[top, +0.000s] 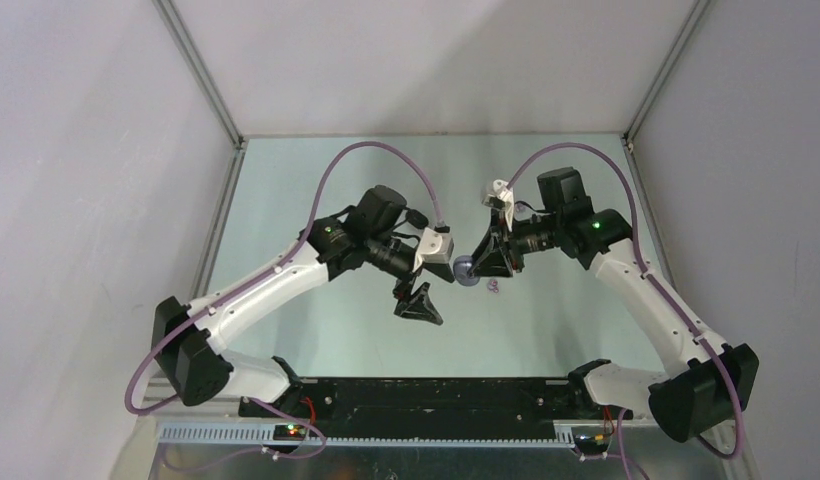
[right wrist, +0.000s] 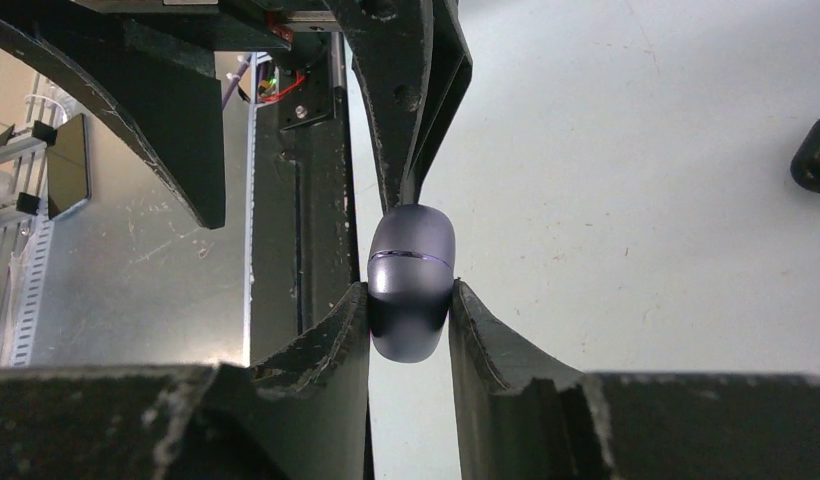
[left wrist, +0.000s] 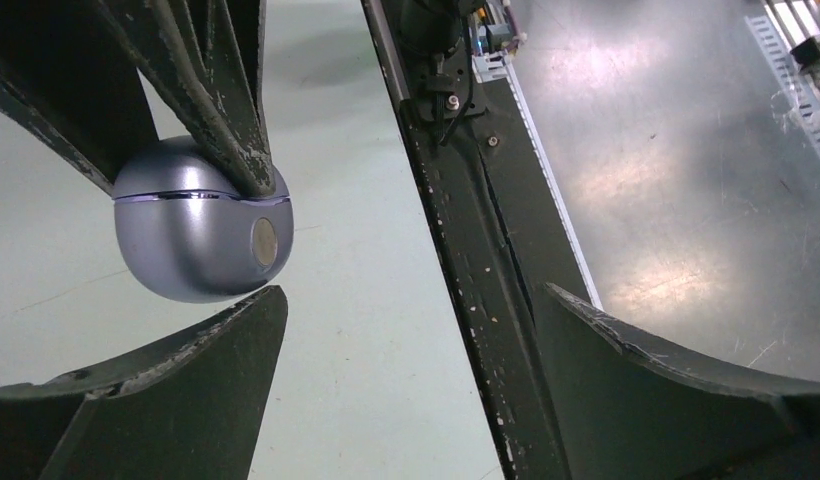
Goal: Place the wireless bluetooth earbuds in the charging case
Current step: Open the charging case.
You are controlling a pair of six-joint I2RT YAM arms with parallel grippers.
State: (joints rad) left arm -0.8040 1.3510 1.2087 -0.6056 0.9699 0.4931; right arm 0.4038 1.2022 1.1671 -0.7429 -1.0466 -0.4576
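Right wrist: my right claw [right wrist: 411, 305] pinches the shut charging case [right wrist: 412, 260], likely so my spread left claw [left wrist: 411, 295] can open it.

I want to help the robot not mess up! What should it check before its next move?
1. Right claw pinching the case: ok.
2. Left claw wide open: ok.
3. Case lid open for buds: not ok, seam is shut.
4. Pale purple bud in sight on the table: ok.
5. Dark lump is a black bud: cannot tell, it is cut off by the picture's edge.
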